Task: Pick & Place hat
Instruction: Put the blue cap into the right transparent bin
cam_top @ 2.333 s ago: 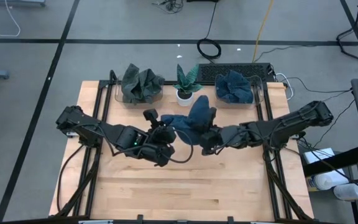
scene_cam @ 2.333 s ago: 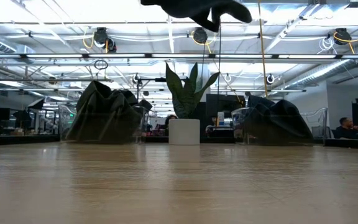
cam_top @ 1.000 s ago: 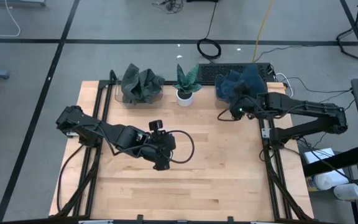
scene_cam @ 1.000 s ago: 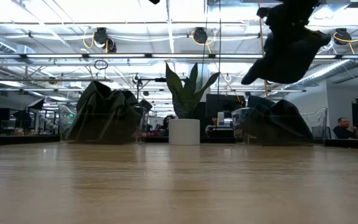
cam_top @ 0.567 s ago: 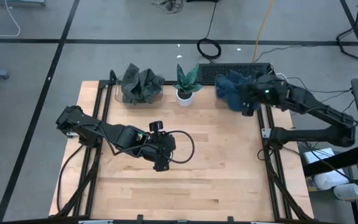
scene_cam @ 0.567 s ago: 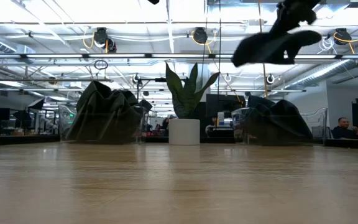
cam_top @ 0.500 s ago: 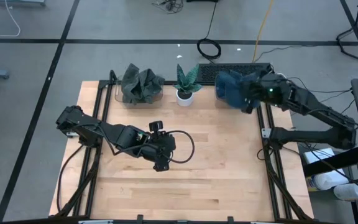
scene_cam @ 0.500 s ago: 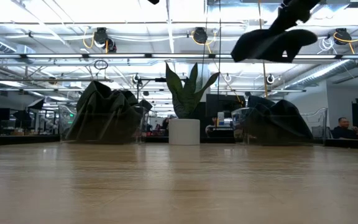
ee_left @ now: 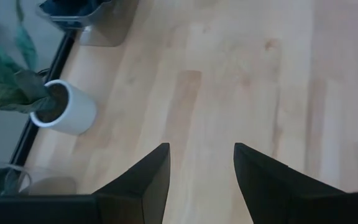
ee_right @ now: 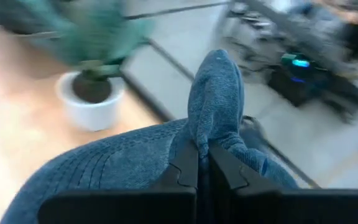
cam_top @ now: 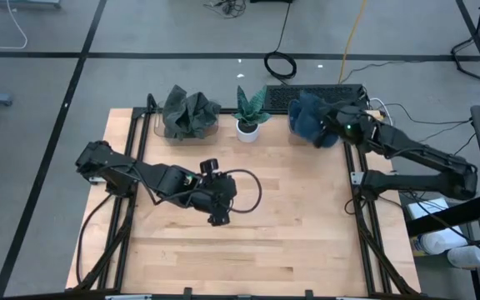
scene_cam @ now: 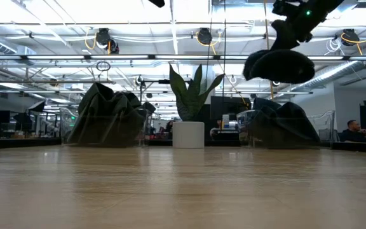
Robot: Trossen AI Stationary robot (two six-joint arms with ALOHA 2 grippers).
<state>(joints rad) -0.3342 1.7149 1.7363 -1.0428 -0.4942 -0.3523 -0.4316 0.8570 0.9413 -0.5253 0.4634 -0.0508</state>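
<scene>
The right gripper (ee_right: 197,163) pinches a fold of the blue knit hat (ee_right: 166,155) between its clenched fingers, the cloth bunching up past the fingertips and hanging in the air over the pile of blue hats (cam_top: 305,112) at the table's far right. The left gripper (ee_left: 197,165) hovers above the bare wooden table (cam_top: 290,233), its fingers spread and holding nothing, with the potted plant (ee_left: 48,106) ahead of them.

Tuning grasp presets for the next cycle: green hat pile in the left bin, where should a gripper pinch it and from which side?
Pinch one of the raised folds at the top of the green hat pile, coming straight down from above. The clear bin walls it in at the sides, and the crumpled fabric stands up in ridges a two-finger gripper could likely close on. The left gripper, open over the table, is the nearer one.
</scene>
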